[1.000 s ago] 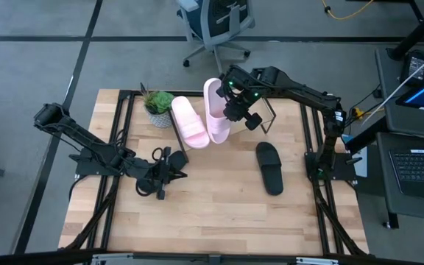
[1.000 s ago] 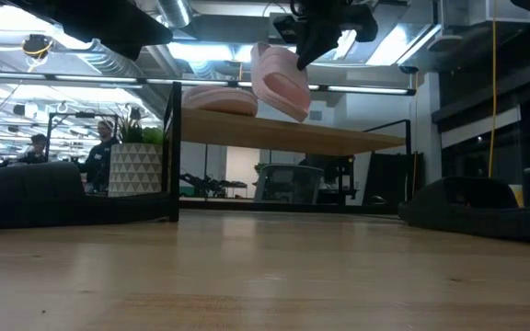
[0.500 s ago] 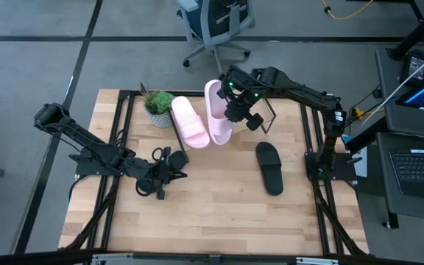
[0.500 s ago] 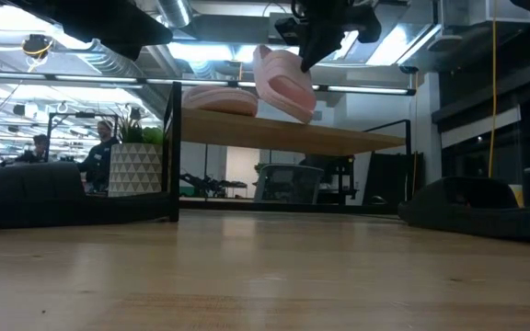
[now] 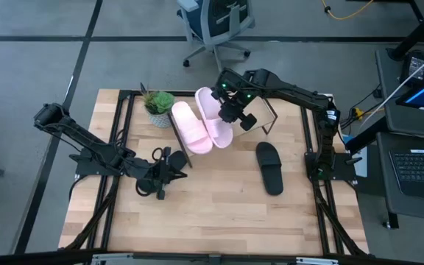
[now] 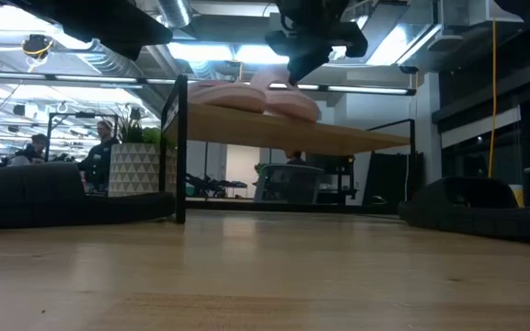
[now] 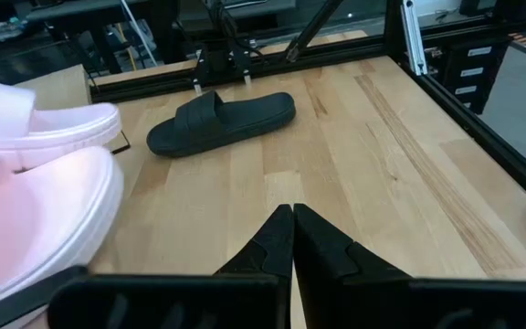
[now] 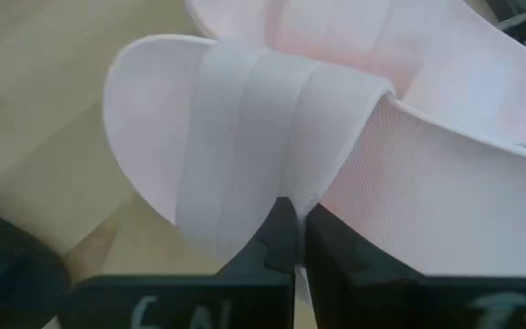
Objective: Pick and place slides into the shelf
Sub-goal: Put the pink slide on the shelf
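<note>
Claw (image 5: pixel 230 114) on pink slide (image 5: pixel 213 118)

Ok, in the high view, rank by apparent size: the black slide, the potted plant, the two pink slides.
1. Pink slide on the shelf and pink slide held by the right gripper: they look alike, and the arm hides part of the second.
2. Black slide: slightly smaller.
3. Potted plant: clearly smallest.

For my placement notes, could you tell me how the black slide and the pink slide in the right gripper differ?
The black slide lies flat on the bare table, clear of both arms; the pink slide is on the shelf beside its twin. The black one is untouched, the pink one pinched by its strap in the right gripper. Both are open-toe with wide straps.
</note>
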`<action>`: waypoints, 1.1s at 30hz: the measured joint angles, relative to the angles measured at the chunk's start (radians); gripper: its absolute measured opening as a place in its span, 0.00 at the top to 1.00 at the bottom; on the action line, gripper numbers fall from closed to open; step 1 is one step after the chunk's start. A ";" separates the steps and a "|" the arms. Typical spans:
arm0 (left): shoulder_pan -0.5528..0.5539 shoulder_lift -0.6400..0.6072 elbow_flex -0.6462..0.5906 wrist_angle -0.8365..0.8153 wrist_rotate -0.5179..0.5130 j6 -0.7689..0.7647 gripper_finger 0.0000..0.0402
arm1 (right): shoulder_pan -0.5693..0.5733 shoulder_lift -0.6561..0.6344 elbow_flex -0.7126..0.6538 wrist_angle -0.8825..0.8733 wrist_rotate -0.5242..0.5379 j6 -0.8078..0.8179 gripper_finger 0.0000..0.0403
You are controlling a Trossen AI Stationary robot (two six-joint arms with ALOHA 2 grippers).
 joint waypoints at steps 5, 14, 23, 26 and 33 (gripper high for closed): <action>0.000 0.000 0.000 0.000 0.000 0.000 0.99 | 0.000 0.001 0.000 0.003 0.001 -0.018 0.97; 0.000 0.000 0.000 0.000 0.000 0.000 0.99 | 0.000 0.001 -0.002 0.024 0.003 -0.004 0.94; 0.000 0.000 0.000 0.000 0.000 0.000 0.99 | -0.001 0.001 -0.002 0.069 0.007 0.012 0.92; 0.000 0.000 0.000 0.000 0.000 0.000 0.99 | -0.001 0.001 -0.002 0.069 0.007 0.030 0.92; 0.000 0.000 0.000 0.000 0.000 0.000 0.99 | -0.001 0.001 -0.002 0.075 0.006 0.035 0.92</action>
